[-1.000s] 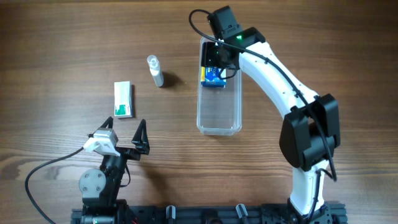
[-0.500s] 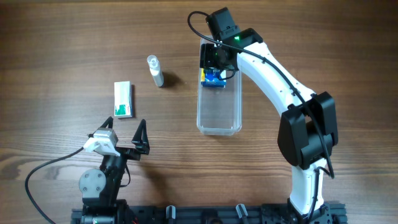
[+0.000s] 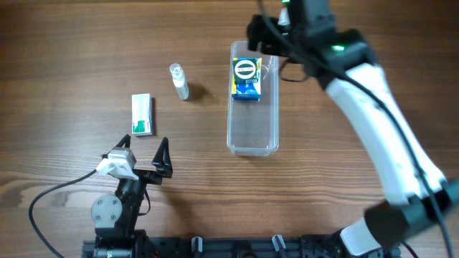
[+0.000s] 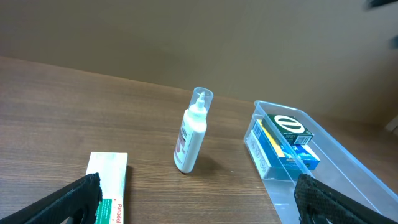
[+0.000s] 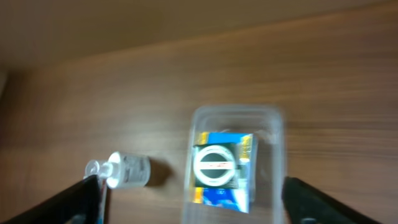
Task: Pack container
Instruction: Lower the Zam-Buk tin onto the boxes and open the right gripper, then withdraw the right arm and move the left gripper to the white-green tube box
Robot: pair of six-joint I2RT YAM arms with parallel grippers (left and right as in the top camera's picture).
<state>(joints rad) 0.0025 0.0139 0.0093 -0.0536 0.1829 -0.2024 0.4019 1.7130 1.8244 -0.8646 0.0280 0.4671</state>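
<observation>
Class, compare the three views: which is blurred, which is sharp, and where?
Right wrist view: everything smeared, container and bottle soft-edged. Overhead view: only the right arm blurs; the carton is crisp. Left wrist view: sharp except the right gripper at the top right.

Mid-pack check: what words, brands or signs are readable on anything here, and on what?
"Panadol": on the white and green cardboard box, left wrist view.
White oval ring sign, no legible words: top of the dark green box in the clear plastic container.
Print on the blue box beneath it: too blurred.
Label on the small clear bottle: too small.
</observation>
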